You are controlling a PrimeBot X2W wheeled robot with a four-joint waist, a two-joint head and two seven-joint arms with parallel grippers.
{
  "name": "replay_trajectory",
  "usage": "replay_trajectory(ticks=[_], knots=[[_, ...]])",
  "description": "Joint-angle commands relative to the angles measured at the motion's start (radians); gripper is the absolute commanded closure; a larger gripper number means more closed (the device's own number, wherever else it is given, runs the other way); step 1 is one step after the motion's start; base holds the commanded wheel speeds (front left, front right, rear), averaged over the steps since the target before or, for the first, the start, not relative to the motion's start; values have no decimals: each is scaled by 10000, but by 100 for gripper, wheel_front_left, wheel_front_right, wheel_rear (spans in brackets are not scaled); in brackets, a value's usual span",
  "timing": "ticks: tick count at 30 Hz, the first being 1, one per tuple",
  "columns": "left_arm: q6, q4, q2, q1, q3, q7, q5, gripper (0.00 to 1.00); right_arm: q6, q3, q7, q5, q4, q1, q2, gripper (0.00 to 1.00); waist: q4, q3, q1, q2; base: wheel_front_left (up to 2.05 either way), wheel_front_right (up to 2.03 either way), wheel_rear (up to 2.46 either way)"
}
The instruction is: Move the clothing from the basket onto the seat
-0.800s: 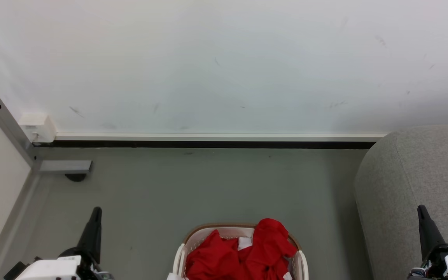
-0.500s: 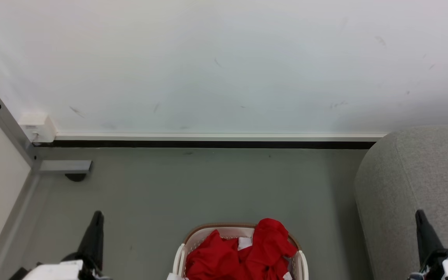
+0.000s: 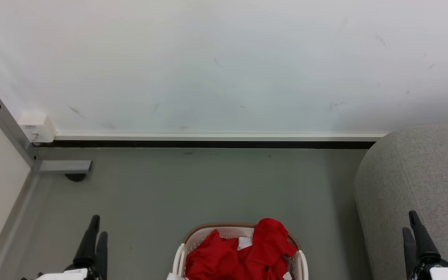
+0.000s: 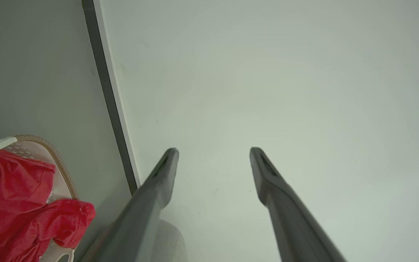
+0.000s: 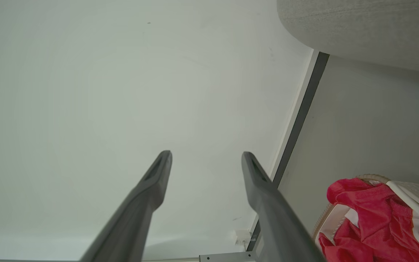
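Red clothing (image 3: 243,256) is heaped in the laundry basket (image 3: 224,226), which stands on the grey floor (image 3: 208,186) at bottom centre of the head view. One fold rides up over the brown rim on the sofa side, and a white patch (image 3: 244,243) shows in the heap. The grey sofa (image 3: 422,175) is well apart from the basket, on the robot's right.

Left tool (image 3: 99,224) is released, fingers apart, in the air left of the basket. Right tool (image 3: 408,220) is also released, in front of the sofa's rounded end.

The head view gives the layout: white wall (image 3: 224,58), black skirting (image 3: 208,144), metal post (image 3: 6,124) and white wall box (image 3: 37,127) in the left corner. The wrist views give the finger gap clearly, both pairs pointing at the wall. The left wrist view catches the basket edge with cloth hanging over it. The right wrist view catches the sofa's edge above the basket.

The wall box carries a small label, too small to read.
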Motion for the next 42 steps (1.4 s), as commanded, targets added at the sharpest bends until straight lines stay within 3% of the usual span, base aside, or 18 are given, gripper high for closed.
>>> replay_trajectory(ticks=[1,24,42], knots=[[-38,-321,153,-241,-37,-150,227,0,-2,85,-138,-181,-308,-186,-88,0,-3,2,0,-1,0,0,0],[-56,-1158,251,-180,-151,-1085,4532,0,-6,717,-1049,-3763,-1229,-77,-127,0,-63,25,0,-1,0,0,0],[-70,-1781,750,54,-689,-1699,8513,0,-9,1233,-1652,-7647,-1351,-17,-153,0,-97,19,0,-1,0,0,0]])
